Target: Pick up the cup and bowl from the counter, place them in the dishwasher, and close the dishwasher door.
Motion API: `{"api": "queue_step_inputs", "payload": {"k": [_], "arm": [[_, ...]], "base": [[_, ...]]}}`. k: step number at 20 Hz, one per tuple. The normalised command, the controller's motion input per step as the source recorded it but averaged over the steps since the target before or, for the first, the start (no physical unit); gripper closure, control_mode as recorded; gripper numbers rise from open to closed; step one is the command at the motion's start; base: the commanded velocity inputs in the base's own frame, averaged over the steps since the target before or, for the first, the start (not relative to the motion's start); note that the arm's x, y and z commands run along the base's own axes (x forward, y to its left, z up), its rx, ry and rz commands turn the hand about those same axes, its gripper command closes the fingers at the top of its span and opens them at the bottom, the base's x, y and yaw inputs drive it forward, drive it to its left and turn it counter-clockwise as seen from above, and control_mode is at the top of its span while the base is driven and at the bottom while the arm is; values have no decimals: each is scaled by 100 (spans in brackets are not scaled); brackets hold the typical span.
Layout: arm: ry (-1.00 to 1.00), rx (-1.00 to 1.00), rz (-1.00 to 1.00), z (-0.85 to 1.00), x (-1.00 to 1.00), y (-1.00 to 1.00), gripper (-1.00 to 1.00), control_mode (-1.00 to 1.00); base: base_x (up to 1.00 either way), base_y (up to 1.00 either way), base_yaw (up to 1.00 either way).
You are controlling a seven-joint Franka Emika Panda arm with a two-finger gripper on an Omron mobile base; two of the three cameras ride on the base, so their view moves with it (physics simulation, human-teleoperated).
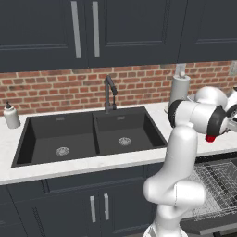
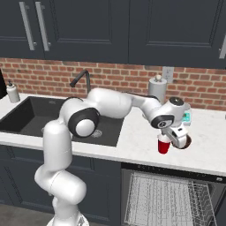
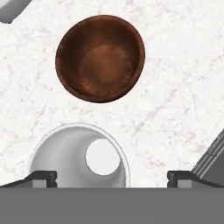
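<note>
cup (image 3: 78, 155) beside bowl (image 3: 100, 58) on counter (image 3: 175, 87)

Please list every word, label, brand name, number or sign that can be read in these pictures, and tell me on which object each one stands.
There is no readable text in any view.
The kitchen scale, partly hidden behind the arm: no marking can be read.
The soap bottle: plain, no label to read.
The dishwasher top strip: small light dots, too small to read.
The cup, the bowl, the paper-towel roll: no print.

kitchen: sink (image 1: 88, 136) (brick wall (image 1: 46, 90))
</note>
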Motion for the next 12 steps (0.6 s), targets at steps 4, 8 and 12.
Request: {"api": "queue_step_inputs", "payload": {"k": [4, 8, 12], "arm": [[0, 0, 0, -40, 0, -3, -100, -100], [0, 0, 0, -37, 0, -1, -100, -100], [0, 0, 0, -29, 0, 0, -100, -100]], "base": [[0, 0, 0], [0, 0, 0], [0, 0, 0]]}}
